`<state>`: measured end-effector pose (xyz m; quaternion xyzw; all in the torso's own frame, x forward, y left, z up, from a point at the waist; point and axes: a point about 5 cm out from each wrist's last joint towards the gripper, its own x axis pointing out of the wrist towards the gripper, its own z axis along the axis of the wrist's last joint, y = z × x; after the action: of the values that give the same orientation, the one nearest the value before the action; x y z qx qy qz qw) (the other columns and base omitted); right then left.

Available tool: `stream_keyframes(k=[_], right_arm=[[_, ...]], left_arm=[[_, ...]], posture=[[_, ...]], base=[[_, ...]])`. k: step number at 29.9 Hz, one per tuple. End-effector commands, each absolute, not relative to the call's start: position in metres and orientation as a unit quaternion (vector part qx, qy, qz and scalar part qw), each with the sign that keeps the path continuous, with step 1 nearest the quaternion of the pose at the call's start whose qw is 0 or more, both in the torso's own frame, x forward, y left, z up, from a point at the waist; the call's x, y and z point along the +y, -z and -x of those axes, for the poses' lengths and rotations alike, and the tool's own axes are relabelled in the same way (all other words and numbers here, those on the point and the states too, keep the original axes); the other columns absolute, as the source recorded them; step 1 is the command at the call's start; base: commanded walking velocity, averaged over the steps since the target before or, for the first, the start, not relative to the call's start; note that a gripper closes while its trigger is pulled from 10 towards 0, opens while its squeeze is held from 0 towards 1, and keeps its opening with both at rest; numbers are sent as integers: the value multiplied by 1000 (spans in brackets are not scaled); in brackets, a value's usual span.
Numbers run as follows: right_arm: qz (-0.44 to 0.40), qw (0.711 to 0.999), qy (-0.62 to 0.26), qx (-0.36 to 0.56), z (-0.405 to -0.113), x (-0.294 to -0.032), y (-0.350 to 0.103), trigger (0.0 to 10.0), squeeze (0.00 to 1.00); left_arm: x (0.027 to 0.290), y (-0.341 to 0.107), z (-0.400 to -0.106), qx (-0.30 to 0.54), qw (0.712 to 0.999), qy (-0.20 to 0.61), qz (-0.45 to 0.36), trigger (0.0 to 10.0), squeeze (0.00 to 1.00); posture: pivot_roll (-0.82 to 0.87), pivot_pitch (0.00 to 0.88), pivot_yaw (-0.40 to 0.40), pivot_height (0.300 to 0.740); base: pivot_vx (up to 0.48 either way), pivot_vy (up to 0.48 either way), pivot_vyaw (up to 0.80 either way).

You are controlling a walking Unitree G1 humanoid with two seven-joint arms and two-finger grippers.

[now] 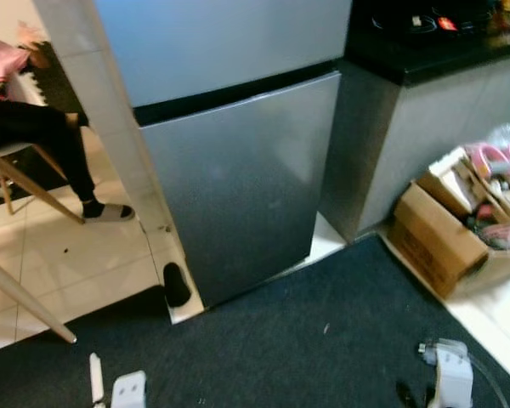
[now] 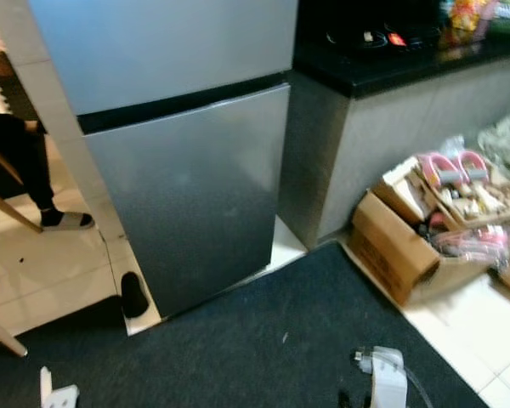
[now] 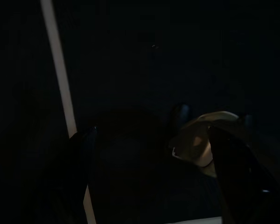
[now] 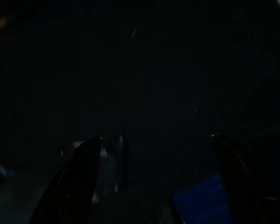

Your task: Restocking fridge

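Silver-grey and closed, the tall two-door metal fridge (image 1: 238, 161) stands at twelve o'clock, its lower door reaching down to a dark charcoal carpet mat (image 1: 306, 348) that spreads across the floor before it. A small black rounded object (image 1: 176, 285) sits at the fridge's lower corner, at about ten o'clock on the pale tiled floor (image 1: 76, 263). At two o'clock a grey counter with a black top (image 1: 425, 110) adjoins the fridge, and at three o'clock an open brown cardboard box (image 2: 399, 246) holds packaged goods, some pink. A seated person's dark-trousered leg (image 1: 55, 144) shows at nine o'clock beside slanting wooden furniture legs. Both arms hang low. In the dark wrist views the left gripper (image 3: 151, 177) and the right gripper (image 4: 154, 177) each show two black fingers set wide apart, holding nothing.
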<state>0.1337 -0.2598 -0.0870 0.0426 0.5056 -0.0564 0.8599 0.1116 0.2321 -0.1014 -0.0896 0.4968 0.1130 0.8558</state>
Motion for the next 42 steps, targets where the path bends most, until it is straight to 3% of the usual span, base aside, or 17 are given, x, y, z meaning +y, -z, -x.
stream_keyframes(k=[1,20,30,42], right_arm=[[-26,853,48,519,-127,-257,90,10000,0],[19,860,3,511,-144,-251,86,10000,0],[48,847,-14,530,-140,-248,89,10000,0],[48,867,-16,495,-176,-242,76,10000,0]], left_arm=[[239,101,-107,502,854,-115,74,10000,0],[219,105,-108,505,855,-95,72,10000,0],[212,105,-114,499,854,-98,109,10000,0],[211,101,-131,485,860,-103,124,10000,0]], posture=[[-36,36,8,740],[-64,33,-4,740],[-45,0,-28,740],[-31,0,-43,740]], base=[[0,0,587],[0,0,601],[0,0,612],[0,0,613]])
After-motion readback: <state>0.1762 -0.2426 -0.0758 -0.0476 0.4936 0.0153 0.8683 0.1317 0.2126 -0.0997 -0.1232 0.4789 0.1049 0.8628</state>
